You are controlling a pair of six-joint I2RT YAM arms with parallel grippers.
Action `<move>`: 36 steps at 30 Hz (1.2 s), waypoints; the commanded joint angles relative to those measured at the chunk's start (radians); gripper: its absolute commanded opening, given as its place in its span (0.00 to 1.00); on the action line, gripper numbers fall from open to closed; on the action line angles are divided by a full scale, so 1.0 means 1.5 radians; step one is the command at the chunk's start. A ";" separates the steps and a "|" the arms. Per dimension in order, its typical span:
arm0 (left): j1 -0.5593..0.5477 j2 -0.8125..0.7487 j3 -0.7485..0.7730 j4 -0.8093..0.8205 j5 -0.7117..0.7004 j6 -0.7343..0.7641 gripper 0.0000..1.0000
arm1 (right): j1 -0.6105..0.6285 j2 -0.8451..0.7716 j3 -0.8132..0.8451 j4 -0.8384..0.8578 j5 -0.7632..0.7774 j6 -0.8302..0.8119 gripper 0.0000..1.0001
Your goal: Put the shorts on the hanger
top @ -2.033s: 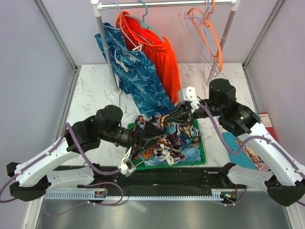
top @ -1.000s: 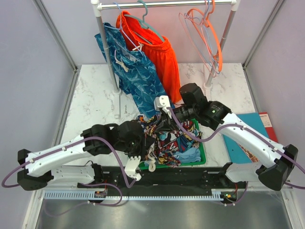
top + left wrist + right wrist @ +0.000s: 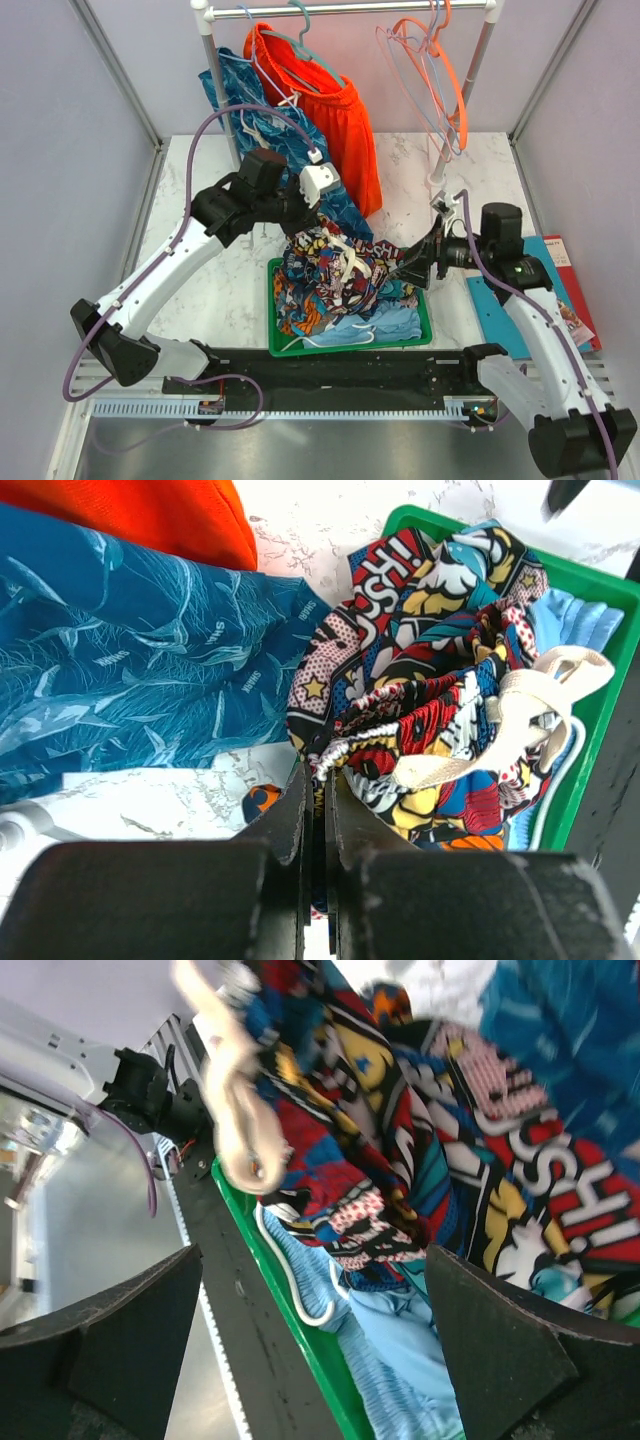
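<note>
Overhead and both close wrist views share the shorts (image 3: 335, 272).

Shorts (image 3: 335, 268) show navy, red, yellow comic print; tray (image 3: 273, 318) is green

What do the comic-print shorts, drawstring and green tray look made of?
Shorts: thin printed fabric, matte, bunching in soft folds; fibre unclear. Drawstring: flat off-white woven tape, probably cotton. Tray: likely moulded plastic, smooth green rim.
</note>
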 commanded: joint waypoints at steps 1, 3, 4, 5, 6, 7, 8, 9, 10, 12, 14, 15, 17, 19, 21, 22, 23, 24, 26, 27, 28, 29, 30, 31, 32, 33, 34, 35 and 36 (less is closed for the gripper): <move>0.013 -0.021 -0.008 0.055 0.025 -0.071 0.02 | -0.002 0.057 -0.044 0.046 0.016 0.066 0.98; 0.016 -0.024 -0.010 0.055 0.027 -0.073 0.02 | -0.001 0.076 -0.061 0.063 0.003 0.084 0.98; 0.022 -0.024 -0.011 0.056 0.030 -0.078 0.02 | 0.002 0.082 -0.070 0.088 0.005 0.105 0.98; 0.023 -0.024 -0.011 0.056 0.035 -0.077 0.02 | 0.006 0.082 -0.079 0.101 0.005 0.113 0.98; 0.024 -0.025 -0.011 0.056 0.034 -0.078 0.02 | 0.016 0.080 -0.098 0.115 0.004 0.124 0.98; 0.027 -0.024 -0.009 0.056 0.034 -0.082 0.02 | 0.024 0.072 -0.109 0.158 0.006 0.146 0.98; 0.028 -0.024 -0.009 0.056 0.040 -0.083 0.02 | 0.033 0.068 -0.121 0.179 0.016 0.173 0.98; 0.029 -0.024 -0.009 0.057 0.041 -0.083 0.02 | 0.059 0.066 -0.142 0.202 0.028 0.192 0.98; 0.031 -0.024 -0.010 0.058 0.042 -0.084 0.02 | 0.074 0.065 -0.149 0.233 0.050 0.199 0.98; 0.033 -0.022 -0.009 0.059 0.045 -0.086 0.02 | 0.107 0.070 -0.170 0.274 0.059 0.231 0.98; 0.036 -0.021 -0.007 0.059 0.050 -0.090 0.02 | 0.135 0.085 -0.172 0.310 0.082 0.245 0.98; 0.037 -0.021 -0.006 0.059 0.052 -0.090 0.02 | 0.140 0.093 -0.171 0.329 0.085 0.246 0.98; 0.039 -0.022 -0.006 0.062 0.059 -0.094 0.02 | 0.144 0.113 -0.175 0.350 0.086 0.268 0.97; 0.042 -0.026 -0.008 0.065 0.062 -0.100 0.02 | 0.145 0.127 -0.179 0.410 0.089 0.289 0.93; 0.046 -0.029 -0.014 0.071 0.070 -0.108 0.02 | 0.149 0.148 -0.185 0.439 0.106 0.299 0.89; 0.049 -0.030 -0.015 0.073 0.073 -0.110 0.02 | 0.151 0.157 -0.187 0.449 0.106 0.301 0.87; 0.050 -0.033 -0.017 0.075 0.075 -0.112 0.02 | 0.150 0.164 -0.187 0.451 0.117 0.300 0.87; 0.052 -0.035 -0.020 0.077 0.077 -0.114 0.02 | 0.150 0.178 -0.188 0.448 0.118 0.301 0.87; 0.054 -0.038 -0.023 0.079 0.081 -0.117 0.02 | 0.150 0.184 -0.192 0.440 0.118 0.298 0.89; 0.055 -0.039 -0.023 0.079 0.082 -0.117 0.02 | 0.149 0.176 -0.195 0.436 0.121 0.300 0.89; 0.056 -0.042 -0.023 0.079 0.084 -0.117 0.02 | 0.150 0.170 -0.196 0.432 0.125 0.297 0.88; 0.057 -0.046 -0.024 0.079 0.085 -0.117 0.02 | 0.149 0.164 -0.194 0.429 0.127 0.297 0.88; 0.058 -0.047 -0.024 0.079 0.085 -0.116 0.02 | 0.150 0.155 -0.191 0.422 0.128 0.297 0.88; 0.058 -0.049 -0.025 0.079 0.086 -0.116 0.02 | 0.150 0.151 -0.188 0.417 0.129 0.304 0.81; 0.058 -0.051 -0.026 0.079 0.087 -0.115 0.02 | 0.149 0.147 -0.176 0.416 0.121 0.307 0.70; 0.058 -0.053 -0.028 0.079 0.087 -0.113 0.02 | 0.149 0.135 -0.165 0.406 0.111 0.306 0.58; 0.058 -0.055 -0.028 0.079 0.077 -0.112 0.02 | 0.149 0.126 -0.135 0.396 0.114 0.299 0.36; 0.059 -0.056 -0.025 0.077 0.071 -0.107 0.02 | 0.149 0.103 -0.117 0.371 0.115 0.289 0.21; 0.059 -0.062 -0.023 0.076 0.067 -0.102 0.02 | 0.149 0.092 -0.093 0.356 0.113 0.274 0.08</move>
